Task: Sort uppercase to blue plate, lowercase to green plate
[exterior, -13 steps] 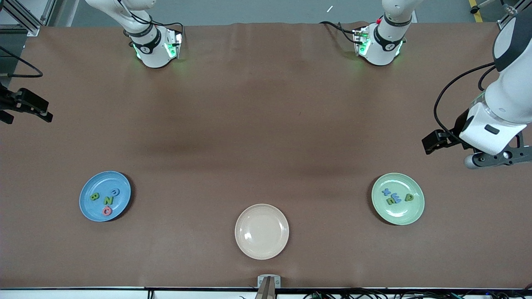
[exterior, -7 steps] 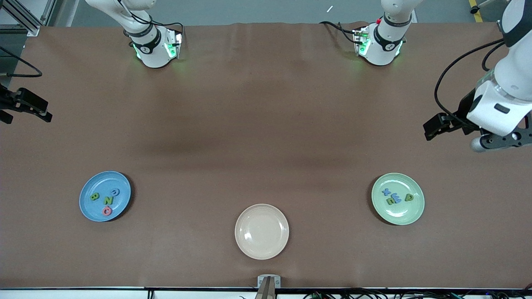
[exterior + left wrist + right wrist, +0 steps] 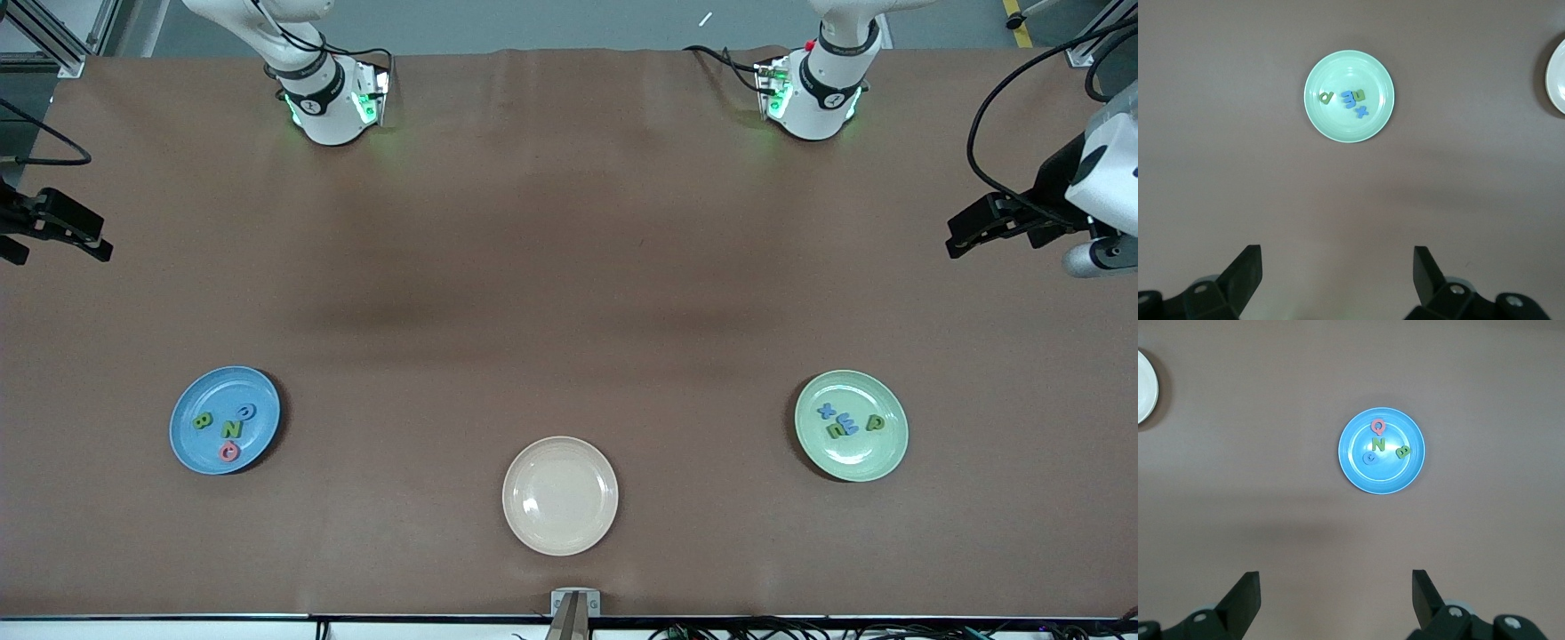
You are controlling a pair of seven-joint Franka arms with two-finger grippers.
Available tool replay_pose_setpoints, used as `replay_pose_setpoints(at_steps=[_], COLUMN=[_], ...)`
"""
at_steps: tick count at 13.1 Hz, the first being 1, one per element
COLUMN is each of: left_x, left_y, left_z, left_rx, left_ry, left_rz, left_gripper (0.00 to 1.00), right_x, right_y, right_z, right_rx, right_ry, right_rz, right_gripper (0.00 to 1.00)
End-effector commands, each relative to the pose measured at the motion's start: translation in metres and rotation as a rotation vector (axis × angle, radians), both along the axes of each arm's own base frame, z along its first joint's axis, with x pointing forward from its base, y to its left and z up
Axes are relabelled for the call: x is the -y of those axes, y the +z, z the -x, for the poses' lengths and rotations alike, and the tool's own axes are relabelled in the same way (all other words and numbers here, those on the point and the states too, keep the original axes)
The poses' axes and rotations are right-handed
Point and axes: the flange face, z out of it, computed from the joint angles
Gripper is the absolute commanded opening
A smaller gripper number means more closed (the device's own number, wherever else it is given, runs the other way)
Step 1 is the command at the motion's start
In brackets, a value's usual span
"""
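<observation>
In the last second the left hand [image 3: 1337, 270] had drawn away from the green plate [image 3: 880, 458]. It climbed from over the table [image 3: 569, 267] near that plate toward the 3 o'clock edge of the front view. Its fingers were spread wide and held nothing. The right hand [image 3: 1336, 590] waited over the 9 o'clock edge, also spread and empty.

The four capital letters [image 3: 231, 428] lay together in the blue plate [image 3: 182, 436] at about 8 o'clock. The four small letters [image 3: 840, 422] lay in the green plate at about 4 o'clock. The cream plate [image 3: 560, 524] at 6 o'clock held nothing, and no loose letter showed on the table.

With both hands empty and pulled back, the sorting looked finished, and the left arm's retreat seemed to be its return to rest.
</observation>
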Motion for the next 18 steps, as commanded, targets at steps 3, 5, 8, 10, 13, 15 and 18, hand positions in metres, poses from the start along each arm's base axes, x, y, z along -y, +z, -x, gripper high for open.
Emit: replay_pose_setpoints(at_steps=[3, 5, 8, 10, 13, 15, 18], left_x=[-0.009, -0.012, -0.018, -0.017, -0.018, -0.017, -0.017], left_y=[0.009, 0.01, 0.008, 0.007, 0.008, 0.008, 0.01], left_z=[0.033, 0.038, 0.043, 0.043, 0.039, 0.037, 0.04], left_rx=[0.015, 0.018, 0.014, 0.012, 0.026, 0.035, 0.032], left_ry=[-0.058, -0.054, -0.063, -0.085, -0.087, -0.09, -0.088], left_rz=[-0.011, -0.015, -0.017, -0.02, -0.018, -0.017, -0.006], left_gripper=[1.0, 1.0, 1.0, 1.0, 1.0, 1.0, 1.0], right_x=[-0.002, -0.003, -0.002, -0.002, -0.002, -0.002, -0.001], right_y=[0.004, 0.005, 0.005, 0.005, 0.005, 0.004, 0.004], right_z=[0.003, 0.003, 0.003, 0.003, 0.003, 0.003, 0.003], right_rx=[0.005, 0.006, 0.006, 0.006, 0.008, 0.005, 0.005], right_ry=[-0.01, -0.008, -0.01, -0.01, -0.011, -0.011, -0.013], right_rz=[0.0, 0.001, 0.001, 0.0, -0.002, -0.002, -0.002], right_gripper=[1.0, 1.0, 1.0, 1.0, 1.0, 1.0, 1.0])
